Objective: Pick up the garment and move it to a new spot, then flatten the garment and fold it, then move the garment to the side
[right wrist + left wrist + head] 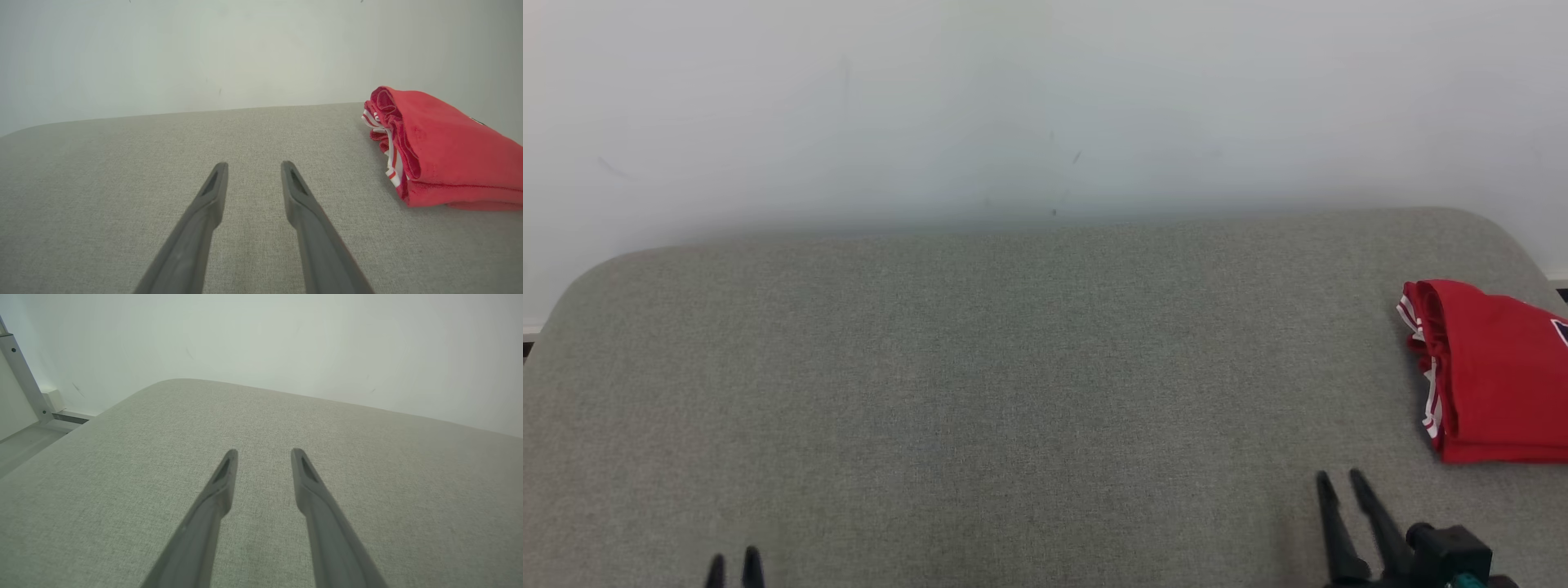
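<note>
Seemingly finished — garment folded and set aside

Little looks left to do: the red garment (1494,376) lies folded at the right edge of the grey padded surface (1013,367); my right gripper (1339,475) hovers low near it, jaws parted and empty; my left gripper (734,557) sits well apart — parted, holding nothing.

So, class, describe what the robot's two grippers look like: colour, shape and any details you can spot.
The left gripper and right gripper look alike: each has two long, dark grey fingers that taper to rounded tips, with a narrow slot-shaped recess near each tip. In the head view, the right gripper's fingers join a black blocky mount with a small teal part.
</note>
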### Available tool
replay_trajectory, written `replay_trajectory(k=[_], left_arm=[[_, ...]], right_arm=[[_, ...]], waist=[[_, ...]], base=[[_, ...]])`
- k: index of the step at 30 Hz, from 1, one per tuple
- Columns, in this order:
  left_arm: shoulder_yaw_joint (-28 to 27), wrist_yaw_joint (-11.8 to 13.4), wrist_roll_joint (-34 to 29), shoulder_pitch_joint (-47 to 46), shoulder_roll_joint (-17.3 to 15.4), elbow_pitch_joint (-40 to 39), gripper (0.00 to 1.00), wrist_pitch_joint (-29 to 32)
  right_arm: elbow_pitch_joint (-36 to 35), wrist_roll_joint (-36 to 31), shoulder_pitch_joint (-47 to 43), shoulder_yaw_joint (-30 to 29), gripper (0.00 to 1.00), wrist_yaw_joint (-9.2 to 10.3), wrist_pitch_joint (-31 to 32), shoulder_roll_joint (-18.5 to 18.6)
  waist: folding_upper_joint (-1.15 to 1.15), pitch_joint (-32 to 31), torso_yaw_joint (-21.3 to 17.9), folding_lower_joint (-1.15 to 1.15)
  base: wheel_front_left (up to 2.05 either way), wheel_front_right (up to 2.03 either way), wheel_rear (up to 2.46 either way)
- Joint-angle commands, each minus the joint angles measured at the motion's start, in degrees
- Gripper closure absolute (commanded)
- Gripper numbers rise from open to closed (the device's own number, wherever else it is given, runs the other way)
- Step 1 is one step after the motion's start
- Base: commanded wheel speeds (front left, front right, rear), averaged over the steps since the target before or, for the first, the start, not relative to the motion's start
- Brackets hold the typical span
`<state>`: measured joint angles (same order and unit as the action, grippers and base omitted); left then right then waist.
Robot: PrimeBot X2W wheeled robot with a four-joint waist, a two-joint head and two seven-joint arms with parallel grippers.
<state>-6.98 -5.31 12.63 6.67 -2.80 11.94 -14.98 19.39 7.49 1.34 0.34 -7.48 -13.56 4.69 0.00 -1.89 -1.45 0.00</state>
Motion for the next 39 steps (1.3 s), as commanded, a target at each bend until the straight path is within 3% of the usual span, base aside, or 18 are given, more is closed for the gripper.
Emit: replay_trajectory(k=[1,39], left_arm=[[-0.08,-0.01,0.32,-0.05,0.05,0.45,1.0,0.18],[0.19,-0.94,33.4,-5.46,0.04,1.67,1.0,9.08]], right_arm=[[0.38,0.27,-0.13,-0.1,1.0,0.0,0.14,-0.05],[-1.52,35.4,1.61,-2.94,1.0,-0.01,8.44,-0.84]], waist=[[0.0,0.01,0.0,0.0],[0.0,0.58,0.41,0.0]], base=[[0.0,0.0,0.0],[0.0,0.0,0.0]])
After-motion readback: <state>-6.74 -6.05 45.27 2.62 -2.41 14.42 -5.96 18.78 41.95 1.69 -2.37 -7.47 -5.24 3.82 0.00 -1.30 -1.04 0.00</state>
